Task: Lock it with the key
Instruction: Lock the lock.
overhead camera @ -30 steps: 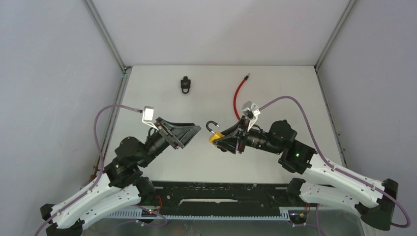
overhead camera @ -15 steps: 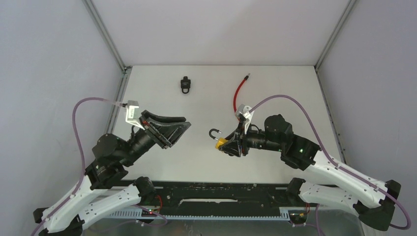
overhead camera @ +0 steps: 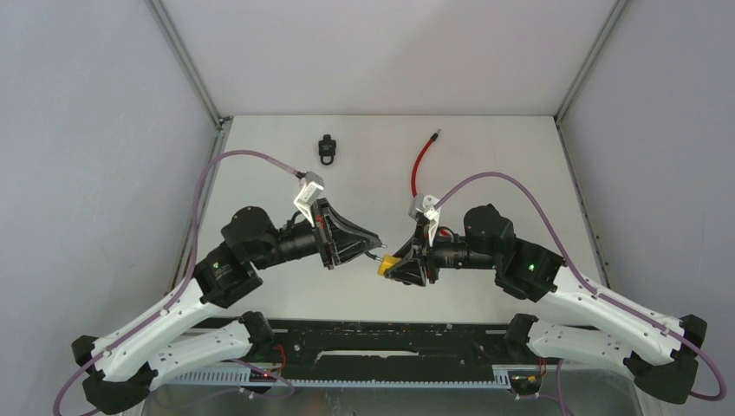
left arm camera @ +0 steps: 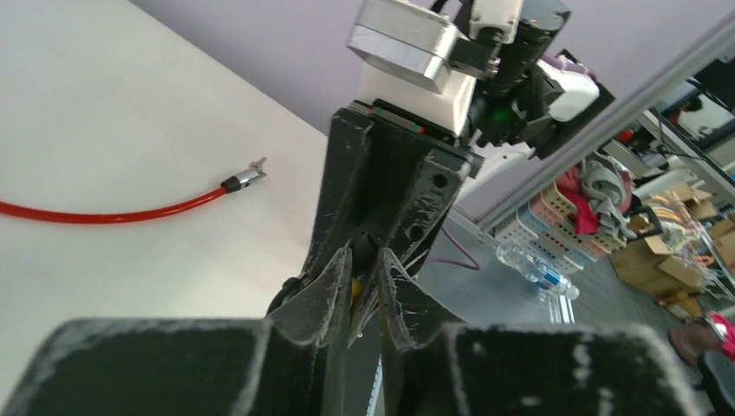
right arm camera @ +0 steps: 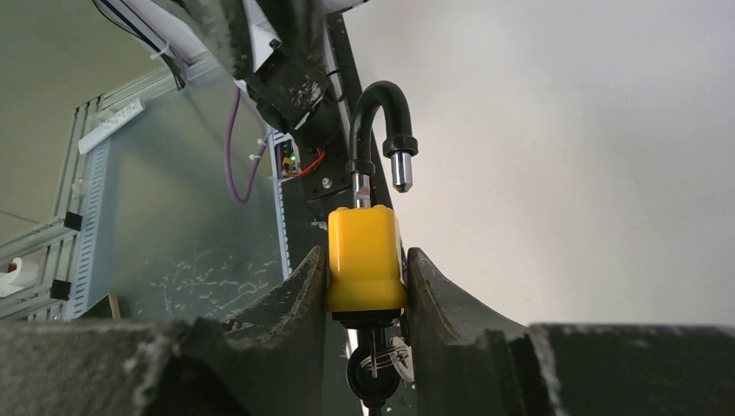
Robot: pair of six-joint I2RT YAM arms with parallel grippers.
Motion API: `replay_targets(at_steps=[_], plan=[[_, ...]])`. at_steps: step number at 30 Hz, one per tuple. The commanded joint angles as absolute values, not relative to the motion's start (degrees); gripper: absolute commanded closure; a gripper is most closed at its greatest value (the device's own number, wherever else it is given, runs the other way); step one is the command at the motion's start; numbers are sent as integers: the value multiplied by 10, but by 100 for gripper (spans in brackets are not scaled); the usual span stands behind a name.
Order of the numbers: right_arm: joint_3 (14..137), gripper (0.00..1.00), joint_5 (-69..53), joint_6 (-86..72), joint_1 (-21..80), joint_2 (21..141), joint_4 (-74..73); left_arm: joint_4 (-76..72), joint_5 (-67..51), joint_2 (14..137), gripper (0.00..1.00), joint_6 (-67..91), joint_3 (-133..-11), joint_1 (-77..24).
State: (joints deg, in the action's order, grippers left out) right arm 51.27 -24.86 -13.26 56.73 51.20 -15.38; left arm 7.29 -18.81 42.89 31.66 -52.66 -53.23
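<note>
Now: padlock pinched in right claw, left claw at its shackle end

Right wrist view, nearest first. Right claw (right arm camera: 366, 269) is pressed onto the yellow padlock (right arm camera: 364, 243), with one finger flat against each side of the body. Key (right arm camera: 372, 380) sits in the base of the padlock on the palm side, low between the two fingers. Its dark head and a little bare metal show; the rest is hidden.

Shackle (right arm camera: 374, 97) points away from the palm, out past the fingertips. It is raised: one leg runs into the body, and the free end hangs clear of the body, not seated. Padlock stands unlocked.

Just past the shackle is the left claw (left arm camera: 363, 260), facing the right claw tip to tip in the top view. Its fingers (left arm camera: 322, 302) are drawn close, leaving only a thin slit. A bit of yellow shows through that slit in the left wrist view. Cannot tell whether they nip the shackle or only stand beside it; the contact is hidden in all three views.

Farther out, on the table (overhead camera: 494, 173):
- Red cable (overhead camera: 419, 169) lies beyond the right claw and well apart from it, with its metal-tipped end toward the far edge.
- Small black item with a ring (overhead camera: 326, 149) lies beyond the left claw, well apart from it and from the cable.
</note>
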Motion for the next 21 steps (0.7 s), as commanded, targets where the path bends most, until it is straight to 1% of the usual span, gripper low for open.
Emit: replay_targets(at_steps=[1, 4, 8, 14, 21], plan=[[546, 100, -261, -125, 570, 501, -117, 28, -257, 429, 83, 324, -534, -534], [546, 100, -252, -125, 570, 500, -115, 43, -266, 432, 87, 317, -537, -534], [546, 100, -255, -124, 570, 498, -108, 66, -277, 436, 90, 307, -540, -534], [546, 100, -270, -123, 570, 496, -99, 128, -259, 459, 93, 279, -556, -534], [546, 100, -290, -121, 571, 491, -98, 221, -218, 491, 96, 221, -604, -533]])
